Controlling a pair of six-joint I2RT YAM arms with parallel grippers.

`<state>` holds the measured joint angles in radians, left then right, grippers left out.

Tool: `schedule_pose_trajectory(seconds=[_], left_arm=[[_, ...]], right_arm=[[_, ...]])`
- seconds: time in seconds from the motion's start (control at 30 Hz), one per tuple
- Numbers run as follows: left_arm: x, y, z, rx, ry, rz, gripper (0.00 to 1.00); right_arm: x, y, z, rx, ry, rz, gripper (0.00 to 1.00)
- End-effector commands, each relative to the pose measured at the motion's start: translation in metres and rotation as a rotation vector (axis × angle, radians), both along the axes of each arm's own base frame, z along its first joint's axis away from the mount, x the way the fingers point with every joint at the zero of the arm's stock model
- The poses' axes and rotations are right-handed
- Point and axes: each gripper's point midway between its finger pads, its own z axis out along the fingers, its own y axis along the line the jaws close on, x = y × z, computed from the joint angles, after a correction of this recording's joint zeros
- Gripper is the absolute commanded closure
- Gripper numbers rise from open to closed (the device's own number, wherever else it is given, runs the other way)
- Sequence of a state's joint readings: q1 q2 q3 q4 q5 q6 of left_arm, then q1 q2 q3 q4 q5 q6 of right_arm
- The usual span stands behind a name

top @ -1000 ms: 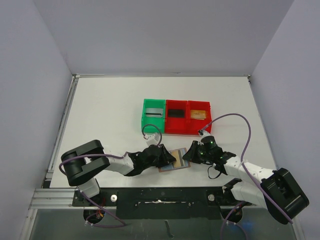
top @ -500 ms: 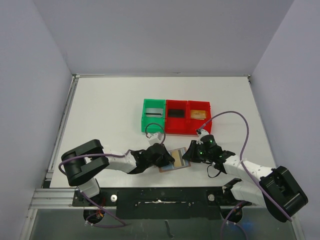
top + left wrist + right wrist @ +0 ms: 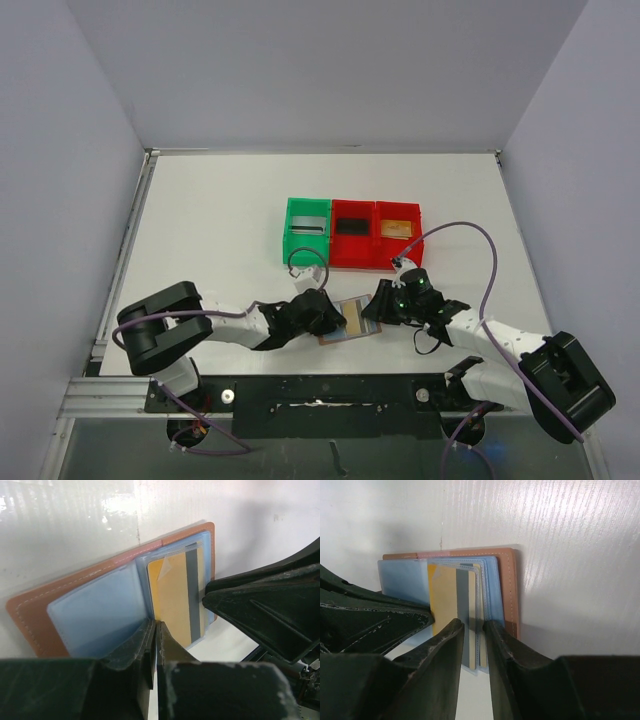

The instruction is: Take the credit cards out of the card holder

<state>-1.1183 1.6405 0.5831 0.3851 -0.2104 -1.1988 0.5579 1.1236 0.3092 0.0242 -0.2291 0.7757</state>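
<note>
The card holder lies open on the table between both grippers, tan leather with light blue sleeves. A gold credit card with a grey stripe sits in a clear sleeve. My left gripper is shut at the fold where the sleeves meet, pinching a thin sleeve edge; from above it is at the holder's left side. My right gripper stands narrowly open, its fingers astride the near edges of the gold card and sleeves, at the holder's right side. The leather cover lies flat beneath.
Behind the holder stand three joined bins: a green bin with a silvery card, a red bin with a dark card, and a red bin with a gold card.
My left gripper has shut at the holder's fold. My right gripper's jaws have parted a little around the card's edge. The holder has stayed in place.
</note>
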Motion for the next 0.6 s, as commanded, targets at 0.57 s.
schedule_pose_trajectory(seconds=[0.57], left_arm=[[-0.003, 0.009, 0.013, -0.031, -0.035, 0.008, 0.95]], right_arm=[[0.002, -0.005, 0.026, -0.057, -0.024, 0.024, 0.72]])
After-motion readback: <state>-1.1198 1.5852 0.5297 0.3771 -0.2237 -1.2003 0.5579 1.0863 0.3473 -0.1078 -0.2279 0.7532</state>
